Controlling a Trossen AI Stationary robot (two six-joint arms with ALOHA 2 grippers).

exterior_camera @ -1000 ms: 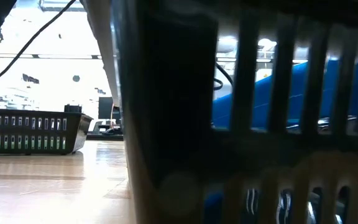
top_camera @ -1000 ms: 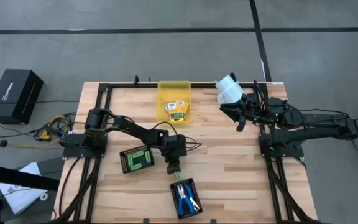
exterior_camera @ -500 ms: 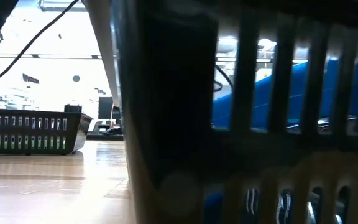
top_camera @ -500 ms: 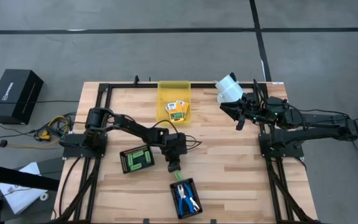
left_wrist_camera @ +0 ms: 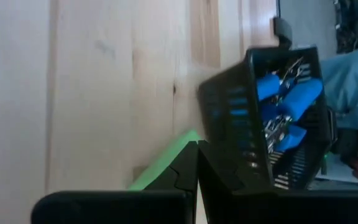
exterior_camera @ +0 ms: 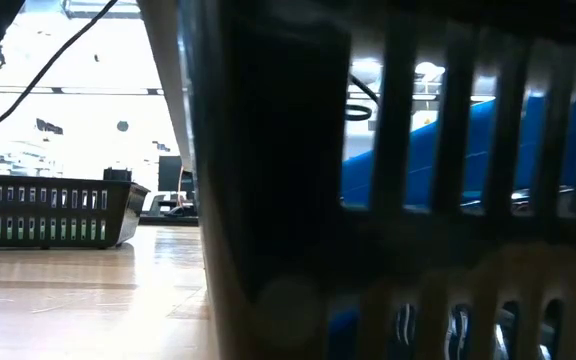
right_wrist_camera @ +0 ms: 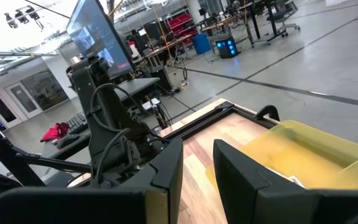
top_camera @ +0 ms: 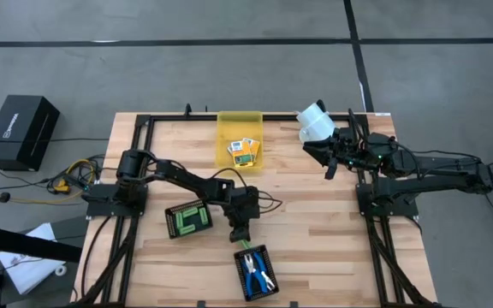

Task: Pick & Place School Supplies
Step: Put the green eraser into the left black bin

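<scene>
My left gripper is shut on nothing, above a light-green stick, just far of the black tray that holds the blue-handled tools. The stick's end reaches toward that tray's wall. A second black tray at the left holds more green sticks. Yellow-orange boxes lie in the yellow bin. My right gripper is open above the far right of the table. My left gripper has nothing between its two shut fingers, which slant down from the table's far side. The fingers hide part of the stick. The stick's end juts out past the fingertips, on the wood.
A white object sits at the far right corner beside my right arm. In the low view the near tray's slotted wall fills most of the picture, blue handles showing through it. Bare wood lies between the trays and the bin.
My left arm has moved a little toward the table's right and near edge, closer to the tray with the blue tools, still shut and empty. My right arm has kept still.
</scene>
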